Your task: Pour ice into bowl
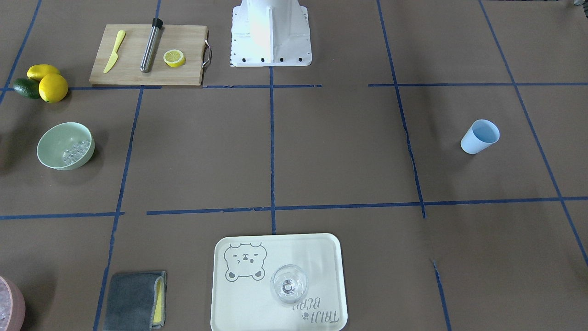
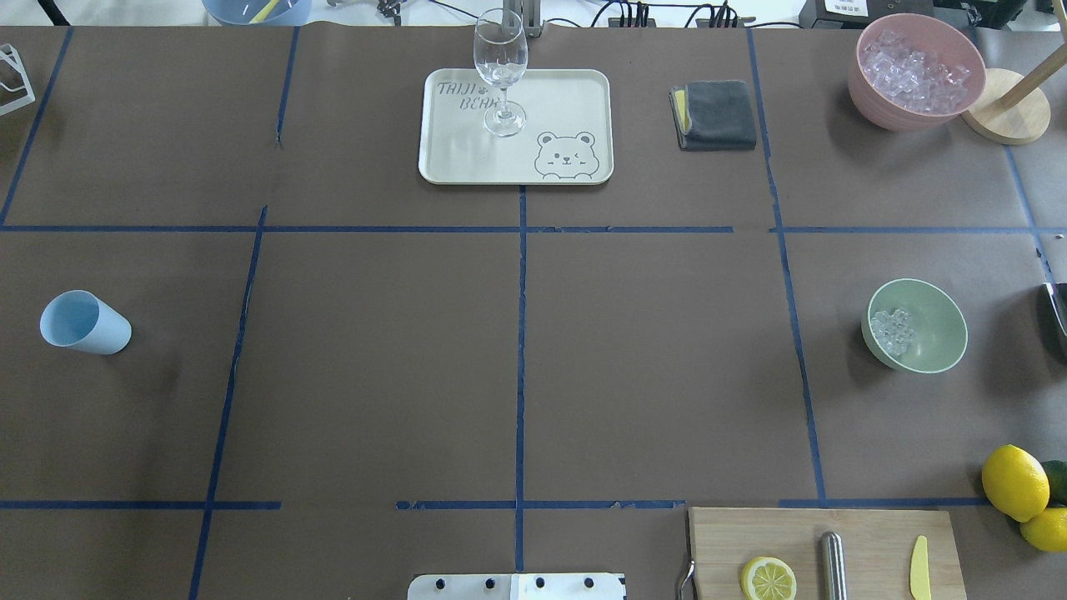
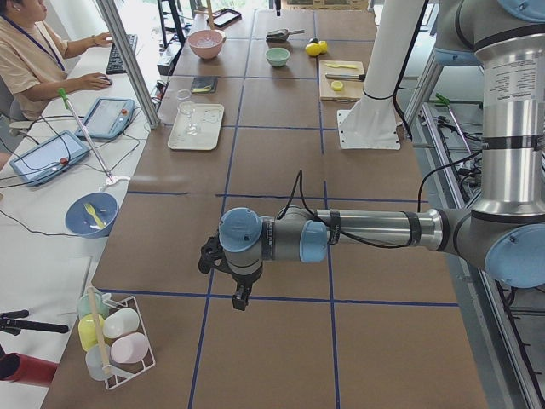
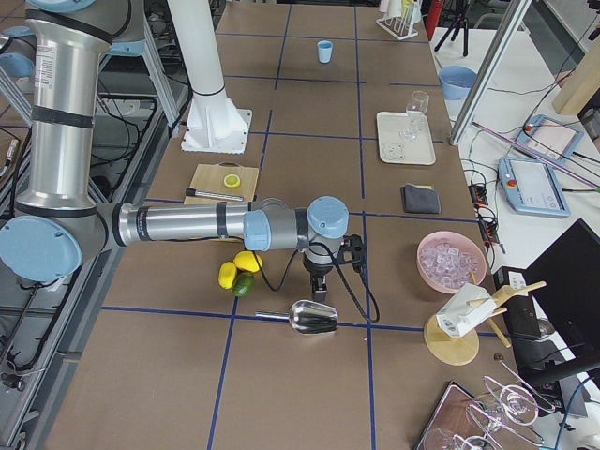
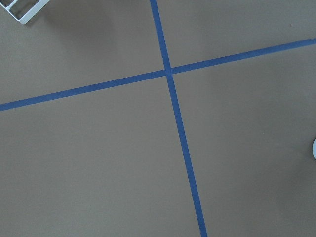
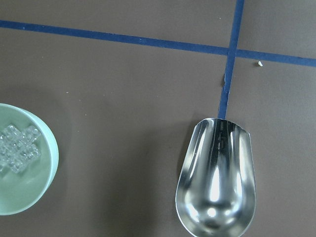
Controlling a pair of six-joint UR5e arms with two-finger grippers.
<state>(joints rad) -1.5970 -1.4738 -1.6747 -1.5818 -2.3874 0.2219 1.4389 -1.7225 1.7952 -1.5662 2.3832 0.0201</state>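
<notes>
The pale mint-green bowl (image 2: pixel 932 321) stands upright on the table's right side, also seen in the front view (image 1: pixel 54 142) and at the left edge of the right wrist view (image 6: pixel 47 165). A small heap of clear ice (image 2: pixel 892 330) (image 1: pixel 76 150) (image 6: pixel 17 148) lies inside it. An empty steel scoop (image 6: pixel 217 182) (image 4: pixel 311 319) lies on the table beside the bowl. My right gripper (image 4: pixel 319 284) hangs above the scoop; I cannot tell its state. My left gripper (image 3: pixel 241 296) hovers over bare table far from the bowl; its state is also unclear.
A pink tub (image 2: pixel 867 100) of whitish ice stands at the far right. A light blue cup (image 2: pixel 83 325) sits at the left. A tray (image 2: pixel 467 158) bears a wine glass (image 2: pixel 500 67). Lemons (image 2: pixel 1013 482), a cutting board (image 2: pixel 867 533) and a grey cloth (image 2: pixel 717 112) lie nearby.
</notes>
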